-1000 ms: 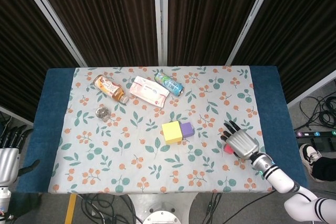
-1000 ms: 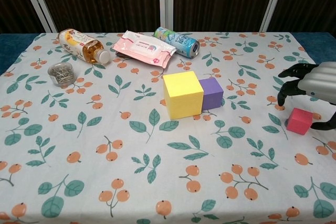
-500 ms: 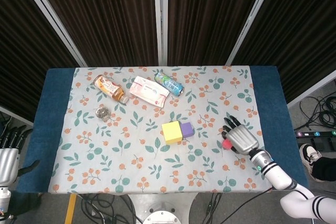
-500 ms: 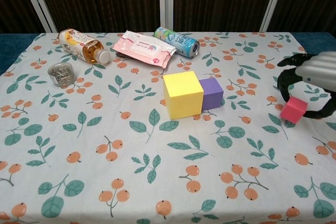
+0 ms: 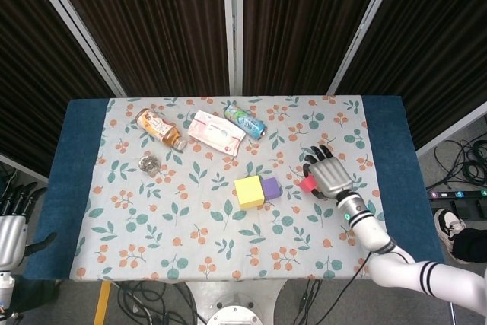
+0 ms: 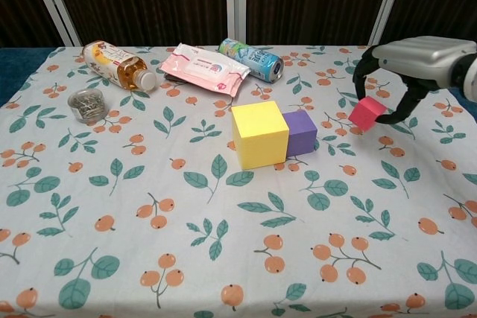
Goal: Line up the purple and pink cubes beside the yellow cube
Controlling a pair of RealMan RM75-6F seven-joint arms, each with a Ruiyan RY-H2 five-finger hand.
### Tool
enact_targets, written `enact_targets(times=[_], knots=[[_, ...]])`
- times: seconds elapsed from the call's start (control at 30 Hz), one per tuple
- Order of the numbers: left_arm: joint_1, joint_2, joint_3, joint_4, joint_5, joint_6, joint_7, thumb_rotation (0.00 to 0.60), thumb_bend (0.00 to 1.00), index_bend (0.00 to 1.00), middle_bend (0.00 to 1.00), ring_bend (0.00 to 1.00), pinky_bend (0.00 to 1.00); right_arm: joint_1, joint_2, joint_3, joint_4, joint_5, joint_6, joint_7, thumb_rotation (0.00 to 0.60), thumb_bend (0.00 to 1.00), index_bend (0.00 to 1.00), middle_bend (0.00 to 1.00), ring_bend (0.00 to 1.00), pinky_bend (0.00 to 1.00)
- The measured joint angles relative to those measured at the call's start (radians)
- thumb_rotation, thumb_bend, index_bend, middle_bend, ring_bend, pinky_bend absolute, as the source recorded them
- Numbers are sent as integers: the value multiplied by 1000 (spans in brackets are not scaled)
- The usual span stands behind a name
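Note:
The yellow cube (image 5: 249,191) (image 6: 258,134) stands near the middle of the table, and the smaller purple cube (image 5: 272,188) (image 6: 300,132) touches its right side. My right hand (image 5: 327,173) (image 6: 406,65) holds the pink cube (image 5: 308,183) (image 6: 367,113) in the air, a little to the right of the purple cube. My left hand (image 5: 13,230) hangs off the table's left edge, fingers apart, holding nothing; the chest view does not show it.
Along the back lie an orange drink bottle (image 6: 119,64), a pink wipes pack (image 6: 203,69) and a can on its side (image 6: 251,58). A small glass jar (image 6: 88,104) stands at the left. The flowered cloth (image 6: 149,229) covers the table.
My right hand closed on the pink cube, lifted it off the cloth, and carried it up and left toward the purple cube. The left hand has stayed still.

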Motion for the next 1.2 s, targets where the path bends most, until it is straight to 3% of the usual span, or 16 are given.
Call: enact_targets(times=[0.23, 0.47, 1.2], knots=[[-4, -9, -1, 23, -3, -9, -19, 600, 0, 221, 222, 117, 184, 84, -101, 32, 16, 198, 7, -146, 600, 192, 514, 192, 0, 0], [-3, -16, -1, 47, -11, -16, -39, 600, 0, 221, 222, 117, 184, 141, -174, 36, 72, 306, 28, -222, 600, 191, 475, 184, 0, 0], [-2, -22, 0, 60, -13, -19, -51, 600, 0, 221, 222, 117, 183, 174, -183, 10, 36, 349, 54, -230, 600, 176, 300, 164, 0, 0]])
